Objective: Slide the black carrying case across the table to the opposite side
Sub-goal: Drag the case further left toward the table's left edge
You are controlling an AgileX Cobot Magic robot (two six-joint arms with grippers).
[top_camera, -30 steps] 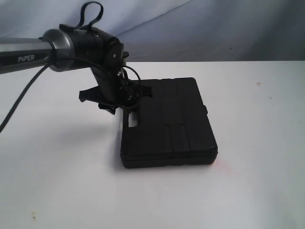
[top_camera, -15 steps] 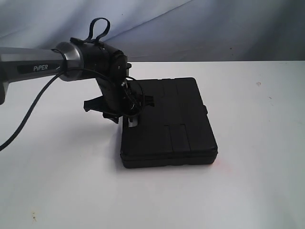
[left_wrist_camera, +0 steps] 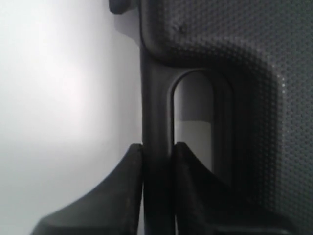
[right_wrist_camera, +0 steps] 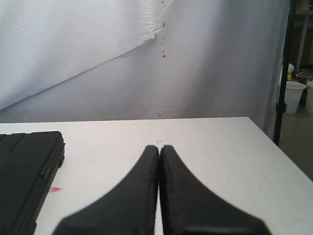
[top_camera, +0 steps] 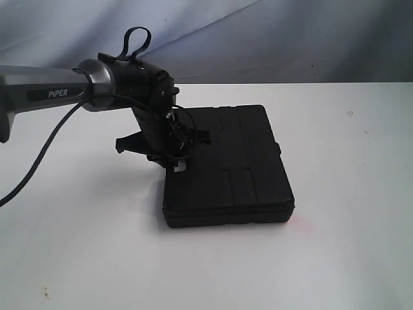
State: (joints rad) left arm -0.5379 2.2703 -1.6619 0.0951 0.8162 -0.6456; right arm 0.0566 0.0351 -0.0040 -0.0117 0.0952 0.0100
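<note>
The left arm [top_camera: 39, 93] runs off the outside picture at 9 o'clock. Its wrist [top_camera: 151, 123] hides the tips of the left gripper [top_camera: 173, 161] (down by the handle [left_wrist_camera: 156, 112]) at the 9 o'clock edge of the black carrying case [top_camera: 239, 161]. A speck [top_camera: 349, 113] on the table [top_camera: 348, 245] is too small to name.

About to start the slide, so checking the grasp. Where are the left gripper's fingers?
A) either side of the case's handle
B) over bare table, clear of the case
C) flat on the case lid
A: in the left wrist view the fingers of the left gripper press against both sides of the handle of the black carrying case.
</note>
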